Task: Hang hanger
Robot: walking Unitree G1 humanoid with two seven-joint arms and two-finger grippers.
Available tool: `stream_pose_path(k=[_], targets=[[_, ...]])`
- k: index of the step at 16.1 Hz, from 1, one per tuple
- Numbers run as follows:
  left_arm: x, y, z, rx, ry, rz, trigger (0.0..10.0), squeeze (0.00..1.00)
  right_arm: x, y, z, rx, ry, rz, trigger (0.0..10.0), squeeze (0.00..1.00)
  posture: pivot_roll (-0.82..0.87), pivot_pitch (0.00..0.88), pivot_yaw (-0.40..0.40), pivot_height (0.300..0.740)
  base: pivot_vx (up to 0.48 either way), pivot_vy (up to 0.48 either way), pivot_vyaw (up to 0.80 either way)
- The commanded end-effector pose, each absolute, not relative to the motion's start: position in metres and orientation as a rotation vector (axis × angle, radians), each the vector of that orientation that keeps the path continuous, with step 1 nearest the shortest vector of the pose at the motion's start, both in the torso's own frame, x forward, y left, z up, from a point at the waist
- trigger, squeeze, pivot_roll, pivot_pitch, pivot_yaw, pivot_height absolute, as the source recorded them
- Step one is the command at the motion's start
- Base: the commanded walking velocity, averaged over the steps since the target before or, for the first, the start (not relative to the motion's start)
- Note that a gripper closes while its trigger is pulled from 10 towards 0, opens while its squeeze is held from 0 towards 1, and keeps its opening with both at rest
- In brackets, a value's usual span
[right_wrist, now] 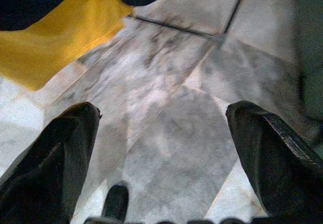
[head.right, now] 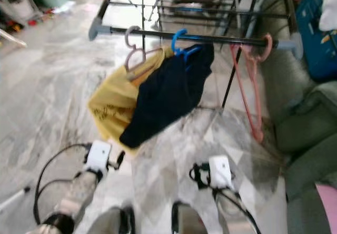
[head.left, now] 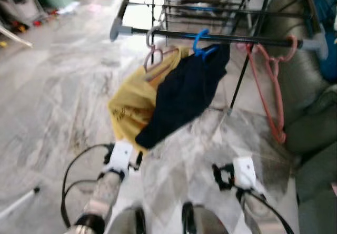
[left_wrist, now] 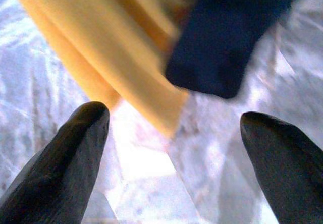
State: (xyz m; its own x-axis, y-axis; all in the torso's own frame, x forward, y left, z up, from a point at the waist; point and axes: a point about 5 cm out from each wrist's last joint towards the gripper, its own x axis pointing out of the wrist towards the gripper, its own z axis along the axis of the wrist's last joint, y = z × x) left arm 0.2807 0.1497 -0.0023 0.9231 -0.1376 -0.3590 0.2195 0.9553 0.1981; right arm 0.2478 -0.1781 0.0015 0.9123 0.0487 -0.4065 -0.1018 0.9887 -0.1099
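A black rail [head.left: 231, 39] of a drying rack crosses the top of the head views. On it hang a pink hanger [head.left: 154, 60] with a yellow garment [head.left: 129, 110], a blue hanger [head.left: 200, 38] with a navy garment [head.left: 189, 91], and a bare red hanger [head.left: 274, 91] at the right end. Both arms are held low, below the clothes. My left gripper [left_wrist: 174, 118] is open, its fingers pointing at the hems of the yellow garment [left_wrist: 101, 42] and navy garment [left_wrist: 222, 47]. My right gripper [right_wrist: 161, 113] is open over bare floor, holding nothing.
A grey sofa [head.left: 310, 123] stands close on the right, beside the red hanger. More rack bars [head.left: 210, 5] lie behind the rail. Marble floor [head.left: 52, 86] stretches left, with clutter [head.left: 21, 23] at the far wall and a white stick [head.left: 18, 202] near my left arm.
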Motion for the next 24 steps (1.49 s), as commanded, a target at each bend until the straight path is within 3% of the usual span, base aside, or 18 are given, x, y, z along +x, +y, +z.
stream_pose_path(k=[1, 2, 7, 9, 14, 20, 24], targets=[[0.28, 0.149, -0.004, 0.257, 0.353, -0.192, 10.0, 0.0, 0.242, -0.18, -0.006, -0.131, 0.438, 0.056, 10.0, 0.0, -0.15, 0.186, 0.004, 0.74, -0.3, 0.0, 0.0], [0.279, 0.148, -0.006, 0.26, 0.362, -0.2, 10.0, 0.0, 0.242, -0.178, -0.009, -0.026, 0.453, 0.071, 10.0, 0.0, -0.15, 0.165, 0.009, 0.74, -0.296, 0.0, 0.0], [0.276, 0.142, -0.014, 0.304, 0.424, -0.242, 10.0, 0.0, 0.241, -0.191, -0.024, -0.208, 0.5, 0.047, 10.0, 0.0, -0.16, 0.105, 0.009, 0.74, -0.298, 0.0, 0.0], [0.274, 0.142, -0.018, 0.302, 0.469, -0.237, 10.0, 0.0, 0.24, -0.192, -0.031, -0.071, 0.544, 0.026, 10.0, 0.0, -0.16, 0.095, 0.009, 0.74, -0.279, 0.0, 0.0], [0.247, 0.151, -0.048, 0.207, 0.747, -0.194, 10.0, 0.0, 0.234, -0.173, -0.051, -0.001, 0.69, 0.055, 10.0, 0.0, -0.15, 0.07, 0.02, 0.74, 0.0, 0.0, 0.0], [0.227, 0.172, -0.062, 0.174, 0.906, -0.119, 10.0, 0.0, 0.212, -0.165, -0.069, 0.178, 0.822, 0.005, 10.0, 0.0, -0.15, 0.073, 0.039, 0.74, 0.0, 0.0, 0.0], [0.209, 0.184, -0.073, 0.118, 1.01, -0.058, 10.0, 0.0, 0.205, -0.169, -0.073, 0.186, 0.859, 0.009, 10.0, 0.0, -0.15, 0.073, 0.021, 0.74, 0.0, 0.0, 0.0]])
